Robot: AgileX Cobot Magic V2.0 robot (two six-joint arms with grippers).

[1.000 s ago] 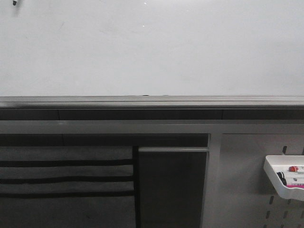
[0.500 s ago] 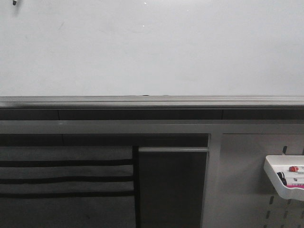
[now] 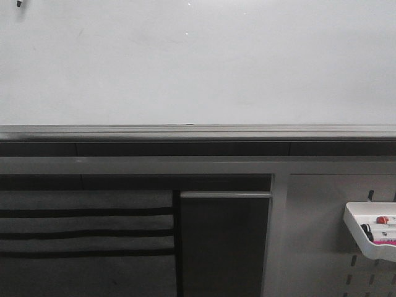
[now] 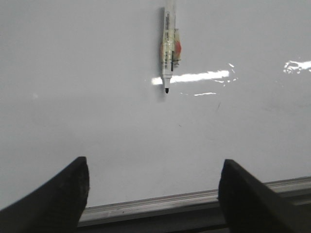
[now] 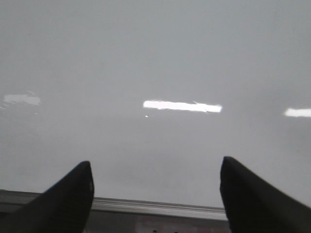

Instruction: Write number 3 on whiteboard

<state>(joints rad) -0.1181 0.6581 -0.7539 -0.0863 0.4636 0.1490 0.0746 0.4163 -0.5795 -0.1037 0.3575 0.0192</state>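
Looks like the pre-write step: whiteboard [image 3: 198,62] fills the far scene w/ no number 3 visible yet, 1 marker [image 4: 168,46] lies on it, left gripper [image 4: 153,187] and right gripper [image 5: 155,187] both spread apart & empty, so next probably = grab the marker.

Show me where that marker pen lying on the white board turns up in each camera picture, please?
Front view: only a dark tip at the top left corner, probably the marker.
Left wrist view: the marker lies on the whiteboard, beyond the open left gripper.
Right wrist view: not in it.
Shared landmark: the board's grey edge rail.
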